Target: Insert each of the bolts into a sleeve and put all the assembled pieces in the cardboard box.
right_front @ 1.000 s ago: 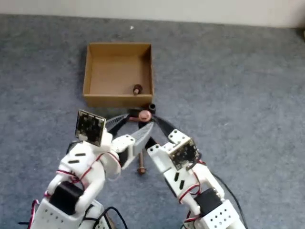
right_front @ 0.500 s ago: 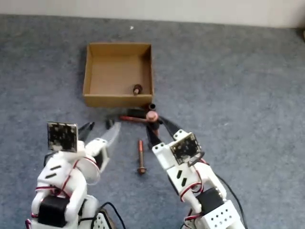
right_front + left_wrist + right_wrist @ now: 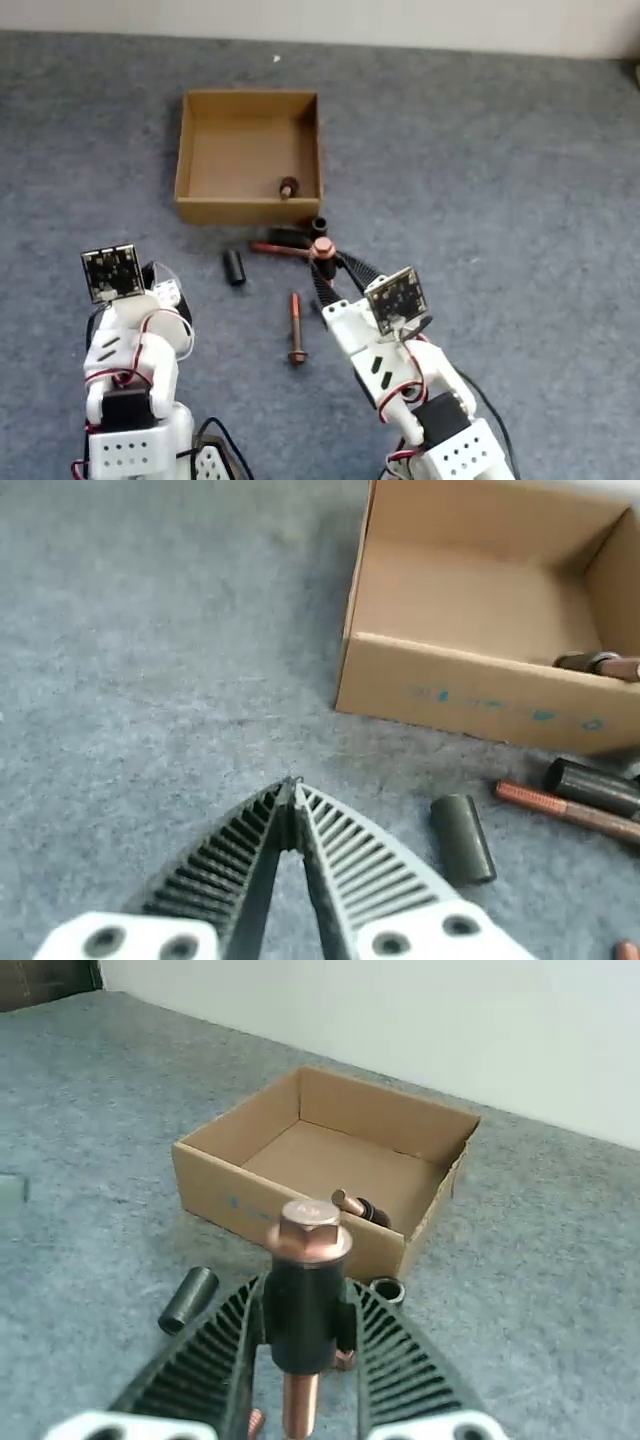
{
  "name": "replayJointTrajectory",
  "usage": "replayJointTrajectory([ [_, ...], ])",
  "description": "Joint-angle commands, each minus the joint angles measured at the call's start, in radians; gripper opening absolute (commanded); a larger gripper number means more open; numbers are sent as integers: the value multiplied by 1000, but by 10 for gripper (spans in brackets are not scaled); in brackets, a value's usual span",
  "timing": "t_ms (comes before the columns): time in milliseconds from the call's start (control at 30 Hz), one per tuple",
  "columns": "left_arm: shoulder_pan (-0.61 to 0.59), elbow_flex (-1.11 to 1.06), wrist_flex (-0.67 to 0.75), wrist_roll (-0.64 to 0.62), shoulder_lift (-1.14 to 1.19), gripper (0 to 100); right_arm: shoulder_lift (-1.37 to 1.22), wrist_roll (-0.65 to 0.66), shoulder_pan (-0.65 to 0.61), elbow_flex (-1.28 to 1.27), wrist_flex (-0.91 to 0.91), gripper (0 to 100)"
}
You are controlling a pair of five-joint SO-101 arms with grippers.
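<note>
The right claw is clenched on a dark sleeve held upright, with a copper bolt run through it: the hex head sits on top of the sleeve and the shank pokes out underneath. From above, that claw hangs just near of the cardboard box, off its near right corner, over the grey carpet. Right by it, between the claw and the box corner, a short sleeve stands on end with its hole up. To the left of the claw a second bolt lies flat on the carpet along the box's near wall. Another sleeve lies just beside it on the far side; I can't tell whether the two touch. Further left a loose sleeve lies on its side, apart from everything else. Nearer to the arms, a third bolt lies pointing far to near, head at the near end. Inside the box, in its near right corner, rests one assembled piece, bolt in sleeve. The left claw is pinched closed on nothing, its tips meeting over bare carpet, to the left and near of the loose sleeve and well apart from the box
</note>
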State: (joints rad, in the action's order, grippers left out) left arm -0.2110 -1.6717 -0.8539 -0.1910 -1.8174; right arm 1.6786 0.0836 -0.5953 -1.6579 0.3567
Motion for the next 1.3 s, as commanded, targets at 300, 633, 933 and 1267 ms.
replayJointTrajectory([
  [300, -5, -24, 41, 2, -1, 6, -348, -14, 15, 364, -220, 4],
  [633, -7, -24, 40, 5, 1, 6, -1219, -14, 24, 816, -558, 4],
  [933, -7, -24, 20, 6, -1, 6, -1730, -17, 116, 1115, -631, 4],
  [1267, -4, -24, 20, 6, -1, 6, -1819, -20, 117, 1162, -556, 60],
])
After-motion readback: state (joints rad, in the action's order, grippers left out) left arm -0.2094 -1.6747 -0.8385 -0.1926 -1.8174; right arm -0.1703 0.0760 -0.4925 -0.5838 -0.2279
